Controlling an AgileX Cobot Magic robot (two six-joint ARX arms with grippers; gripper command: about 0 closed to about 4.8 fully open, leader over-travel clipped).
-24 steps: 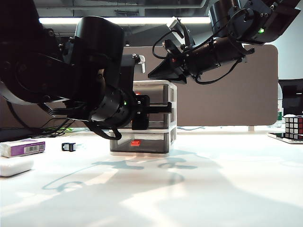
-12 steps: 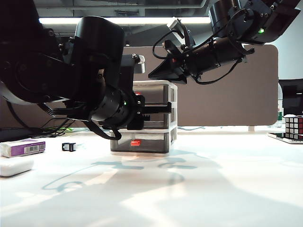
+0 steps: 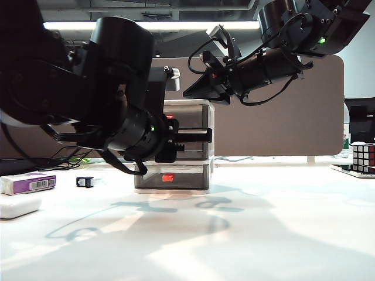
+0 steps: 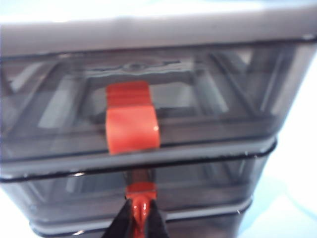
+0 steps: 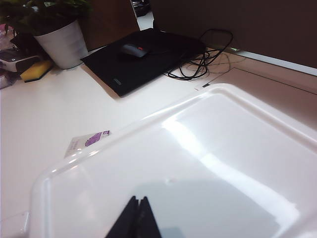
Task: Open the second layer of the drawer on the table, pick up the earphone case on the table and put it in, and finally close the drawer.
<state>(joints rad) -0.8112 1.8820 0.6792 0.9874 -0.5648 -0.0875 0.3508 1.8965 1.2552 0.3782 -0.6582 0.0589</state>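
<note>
The earphone case lies nearest the camera at the left edge of the white table, well apart from the drawer; just behind it sits a purple-and-white box, and a little further right a small black clip. Beyond these, mid-table, stands the drawer, a three-tier unit with a white frame and smoky grey trays; its bottom tray shows a red-orange handle at the front. The left arm fills the left of the exterior view and reaches in level to the front of the second layer; in the left wrist view the left gripper has its black fingers pinched together on that tray's red-orange handle, gripping it narrowly; the handle of the top tray sits above it, free. The right arm hangs higher and further back; the right gripper hovers just above the unit's top, and in the right wrist view the right gripper has its fingers pressed together with nothing between them, over the glossy white lid. Farther off, a Rubik's cube rests at the table's right edge; a brown partition closes the background.
</note>
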